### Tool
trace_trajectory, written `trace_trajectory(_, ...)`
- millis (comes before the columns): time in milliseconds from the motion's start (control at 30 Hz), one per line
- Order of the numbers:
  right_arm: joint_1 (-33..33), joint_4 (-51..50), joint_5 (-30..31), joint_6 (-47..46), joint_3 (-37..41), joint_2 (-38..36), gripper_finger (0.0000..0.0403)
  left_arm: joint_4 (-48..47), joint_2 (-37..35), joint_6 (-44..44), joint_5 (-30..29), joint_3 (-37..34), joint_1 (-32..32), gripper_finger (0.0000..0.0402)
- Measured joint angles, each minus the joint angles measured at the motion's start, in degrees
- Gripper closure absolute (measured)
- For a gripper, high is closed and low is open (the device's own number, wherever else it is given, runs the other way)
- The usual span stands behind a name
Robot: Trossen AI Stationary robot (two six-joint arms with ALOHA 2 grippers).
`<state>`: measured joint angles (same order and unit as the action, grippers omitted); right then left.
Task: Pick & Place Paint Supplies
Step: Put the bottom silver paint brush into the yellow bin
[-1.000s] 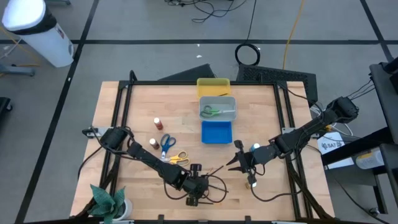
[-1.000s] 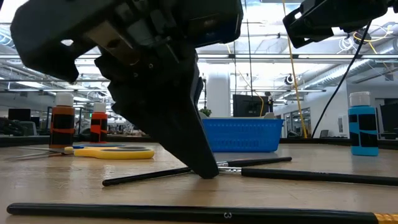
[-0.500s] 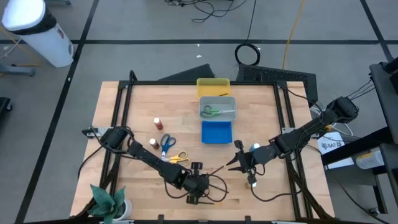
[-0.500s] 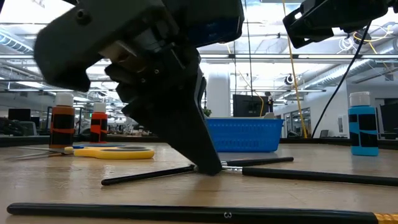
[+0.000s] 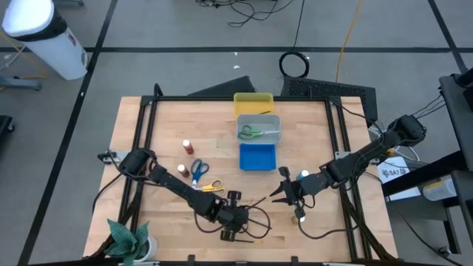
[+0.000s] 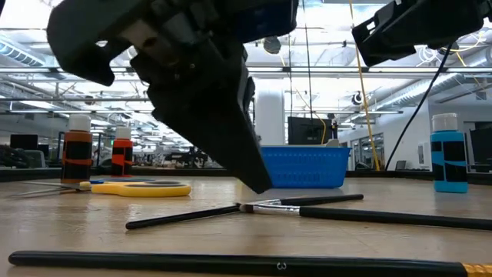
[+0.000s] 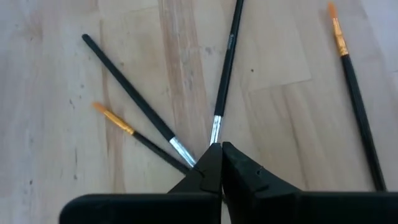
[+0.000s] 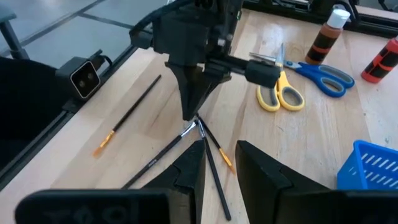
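A readable "3" shows on one brush handle. The left hand (image 7: 219, 163), fingers pressed together and empty, hangs over crossed paintbrushes (image 7: 227, 68) on the tabletop (image 7: 292, 99); the right hand (image 8: 219, 158) waits slightly parted, empty.

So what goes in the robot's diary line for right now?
left pincer: shut, empty, above brushes | right pincer: open, waiting | green scissors: in grey tray

A light wooden table (image 5: 159, 140) in a black metal frame stands on a grey floor (image 5: 170, 29) crossed by dark lines. Beyond it, bright ceiling lights (image 6: 323, 23) fill an open workshop hall.
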<state>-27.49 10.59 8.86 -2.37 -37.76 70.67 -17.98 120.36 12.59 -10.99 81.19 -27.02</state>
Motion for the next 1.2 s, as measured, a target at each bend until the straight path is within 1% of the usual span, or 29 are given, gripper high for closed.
trace_trajectory(167, 0.00, 1.64, -0.02, 0.02, 0.41, -0.01, 0.0328, -0.83, 0.33, 1.32, 0.48, -0.04, 0.74, 0.0389)
trace_trajectory(300, -0.02, 1.62, -0.04, 0.02, 0.42, 0.00, 0.0328, -1.15, 0.33, 1.19, 0.49, -0.04, 0.80, 0.0397)
trace_trajectory(400, 0.00, 1.59, -0.02, 0.02, 0.42, -0.02, 0.0328, -1.48, 0.33, 1.45, 0.57, -0.08, 0.72, 0.0390)
trace_trajectory(633, 0.00, 1.62, 0.02, 0.02, 0.42, -0.02, 0.0328, -0.77, 0.27, 4.58, 0.88, -2.31, 0.76, 0.0394)
trace_trajectory(767, 0.00, 1.62, 0.02, 0.04, 0.42, -0.02, 0.0328, 1.27, 0.19, 5.82, 1.12, -3.98, 0.74, 0.0386)
trace_trajectory(933, -0.01, 1.64, 0.01, -0.03, 0.42, -0.02, 0.0328, 6.59, 0.13, 7.13, 2.62, -6.64, 0.92, 0.0396)
trace_trajectory(1000, 0.00, 2.90, 0.03, -1.62, 0.44, -0.01, 0.0328, 7.42, 0.09, 8.31, 2.72, -7.31, 0.94, 0.0390)
trace_trajectory(1100, -0.03, 8.31, -0.08, -5.01, 0.44, 0.10, 0.0323, 7.48, 0.06, 8.97, 2.69, -7.77, 0.94, 0.0391)
trace_trajectory(1200, -1.48, 9.92, -1.40, -4.26, 0.44, 0.52, 0.0305, 7.70, 0.09, 9.64, 2.70, -7.91, 0.96, 0.0396)
